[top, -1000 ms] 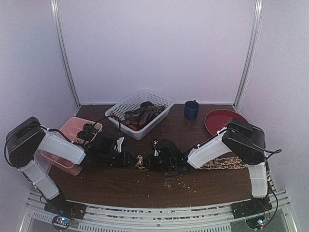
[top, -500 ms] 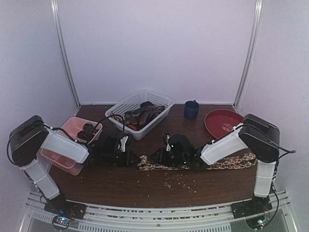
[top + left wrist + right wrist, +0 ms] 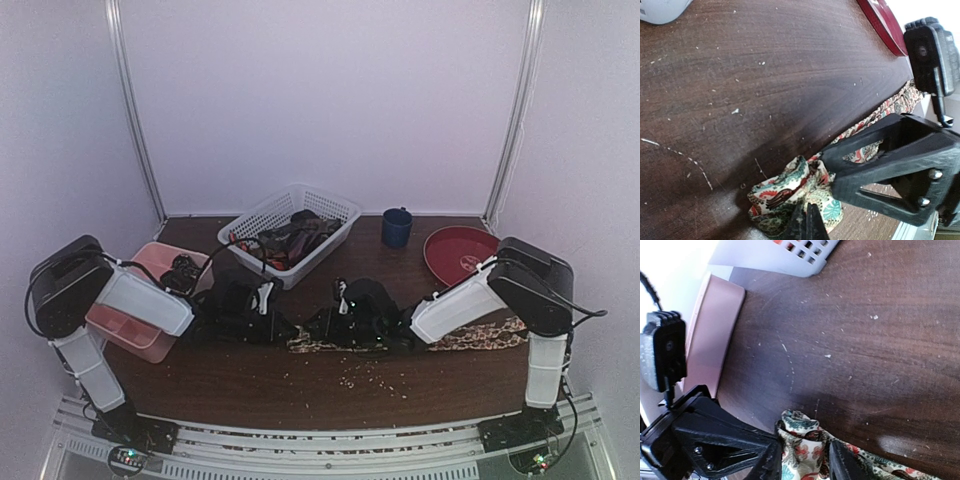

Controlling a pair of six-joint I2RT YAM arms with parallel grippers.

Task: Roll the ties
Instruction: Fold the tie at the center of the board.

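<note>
Two claws now closer together: left claw (image 3: 807, 222) pinches tie (image 3: 790, 187) end, right claw (image 3: 802, 465) clamps fold; rolling barely begun.

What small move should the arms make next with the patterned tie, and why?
Probably roll the bunched end one turn along the strip. The tan floral fabric necktie is curled only at its end, pinched by the left gripper and held by the right gripper; the rest lies flat.
</note>
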